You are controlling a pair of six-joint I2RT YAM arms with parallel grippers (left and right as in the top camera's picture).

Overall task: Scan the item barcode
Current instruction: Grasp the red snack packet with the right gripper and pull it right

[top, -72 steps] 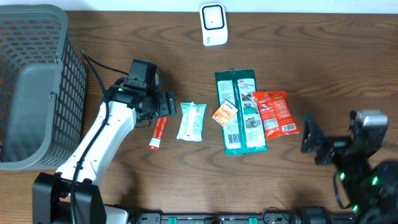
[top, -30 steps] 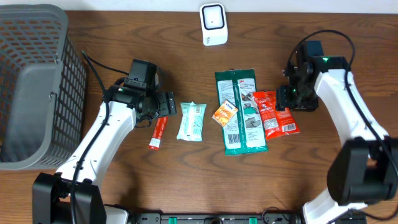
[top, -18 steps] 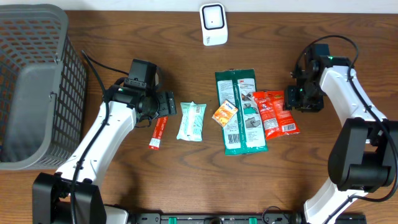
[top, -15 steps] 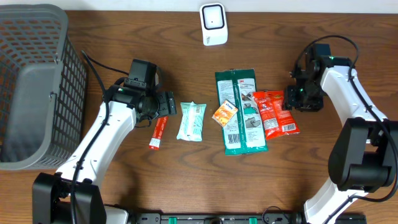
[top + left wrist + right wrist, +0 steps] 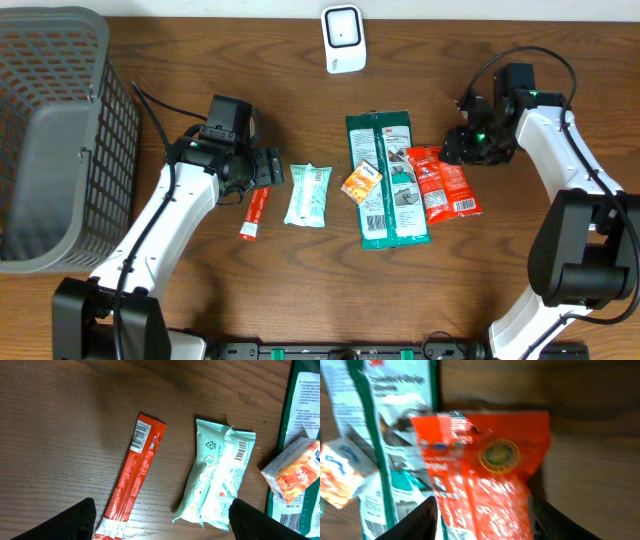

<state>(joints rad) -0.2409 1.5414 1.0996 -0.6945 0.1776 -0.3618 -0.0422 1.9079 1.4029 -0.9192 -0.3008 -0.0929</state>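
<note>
A red snack packet [image 5: 445, 183] lies flat on the table, its upper left overlapping a long green packet [image 5: 387, 180]. My right gripper [image 5: 462, 148] is at the red packet's top end. In the right wrist view the red packet [image 5: 485, 475] fills the gap, and both fingers [image 5: 560, 520] are still above it. The white scanner [image 5: 342, 38] stands at the back edge. My left gripper [image 5: 262, 167] hangs open over a red stick sachet [image 5: 134, 480], holding nothing.
A mint-green packet [image 5: 308, 194] lies right of the red stick [image 5: 254, 212]. A small orange sachet [image 5: 362, 182] rests on the green packet. A grey mesh basket [image 5: 50, 130] fills the far left. Dark wood table all round.
The right gripper has shifted well down, left and back over the red packet's top end, tilted, and its jaws have narrowed above the packet. The left arm has not moved.
</note>
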